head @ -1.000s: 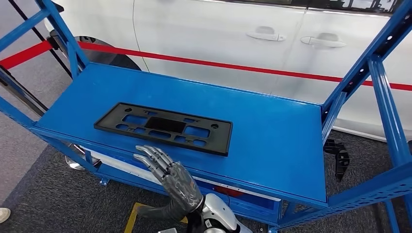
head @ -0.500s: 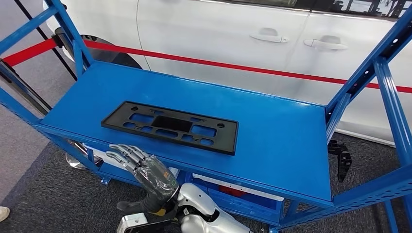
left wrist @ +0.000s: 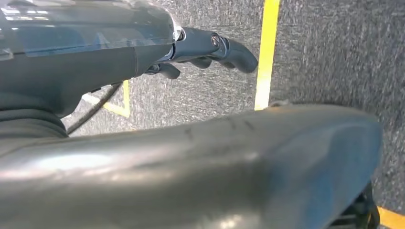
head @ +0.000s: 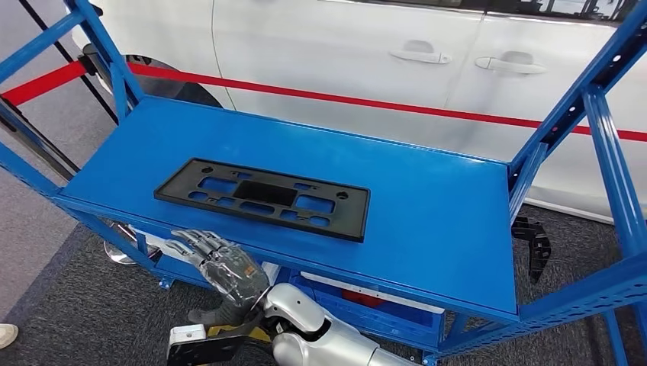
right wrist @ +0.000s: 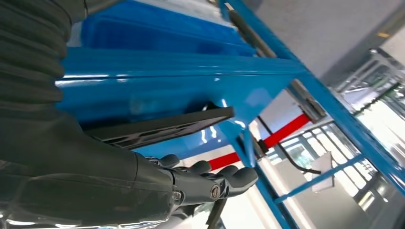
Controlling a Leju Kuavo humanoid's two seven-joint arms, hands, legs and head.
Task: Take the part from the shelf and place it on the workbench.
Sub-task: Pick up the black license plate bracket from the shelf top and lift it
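Right hand [head: 217, 263] hung just below the front edge of the blue shelf [head: 427, 221] in the head view, its fingers spread and holding nothing, reaching up from under the lip. The black part [head: 263, 198], a flat perforated plate, lay flat on the shelf top near that front edge, a little above and beyond the fingers, untouched. A white car [head: 343, 53] stood behind the rack

From the left wrist, the left hand [left wrist: 210, 50] hung over grey carpet [left wrist: 329, 52] crossed by yellow tape [left wrist: 265, 52], fingers loosely curled with nothing in them

From the right wrist, the fingers [right wrist: 210, 179] showed close beneath the part's edge [right wrist: 162, 126], which lay short of the shelf lip, apart from it as far as I could tell

I judged the reach was under way and the grasp not yet made. The next move would call for lifting the hand to the plate's near edge and closing on it, though so thin and flat a piece might slide back instead of lifting
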